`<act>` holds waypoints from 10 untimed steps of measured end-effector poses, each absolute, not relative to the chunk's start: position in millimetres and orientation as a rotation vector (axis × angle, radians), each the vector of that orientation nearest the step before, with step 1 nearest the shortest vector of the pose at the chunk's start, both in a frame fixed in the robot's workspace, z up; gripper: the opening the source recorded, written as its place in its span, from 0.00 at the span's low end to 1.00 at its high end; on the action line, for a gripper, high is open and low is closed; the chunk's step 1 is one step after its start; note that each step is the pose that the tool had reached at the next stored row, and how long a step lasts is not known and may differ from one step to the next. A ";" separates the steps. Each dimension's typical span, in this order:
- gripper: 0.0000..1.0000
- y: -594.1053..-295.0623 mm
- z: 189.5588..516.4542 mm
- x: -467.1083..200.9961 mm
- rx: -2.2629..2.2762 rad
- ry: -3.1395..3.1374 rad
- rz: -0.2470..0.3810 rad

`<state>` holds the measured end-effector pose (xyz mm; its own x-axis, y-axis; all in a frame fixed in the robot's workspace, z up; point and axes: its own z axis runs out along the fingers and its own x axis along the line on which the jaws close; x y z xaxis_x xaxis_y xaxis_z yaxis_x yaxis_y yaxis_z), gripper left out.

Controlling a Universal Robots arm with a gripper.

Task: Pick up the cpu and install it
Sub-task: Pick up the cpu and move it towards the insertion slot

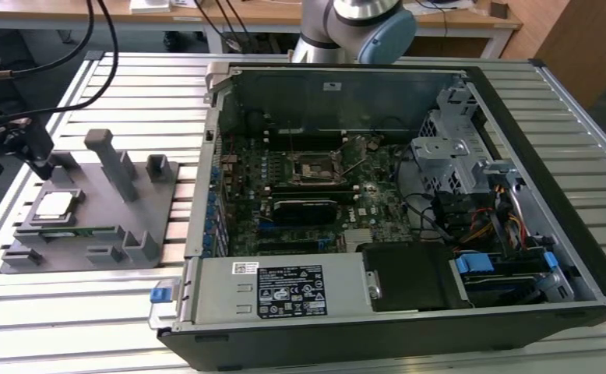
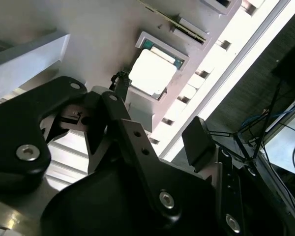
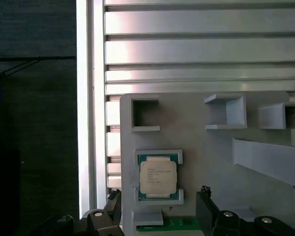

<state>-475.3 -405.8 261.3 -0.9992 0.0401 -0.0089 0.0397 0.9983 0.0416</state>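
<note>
On a slatted aluminium table [image 1: 75,312], an open computer case [image 1: 386,343] lies with its motherboard [image 1: 314,202] exposed. On the exterior view's left, well apart from the motherboard's socket [image 1: 314,167], sits a grey plastic tray [image 1: 90,209]. The gripper [image 1: 41,164] hovers at the tray, fingers spread and holding nothing. The cpu [image 3: 158,178] lies flat in a square tray pocket, silvery top up, near the fingertips.
</note>
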 end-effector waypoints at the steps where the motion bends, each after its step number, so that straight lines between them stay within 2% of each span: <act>1: 0.70 -405.8 260.5 -475.3 0.056 3.131 0.065; 10: 0.70 -406.5 248.2 -475.3 -0.001 3.131 0.065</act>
<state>-475.3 -406.5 248.2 -1.0000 -0.0003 -0.0095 -0.0007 0.9991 0.0416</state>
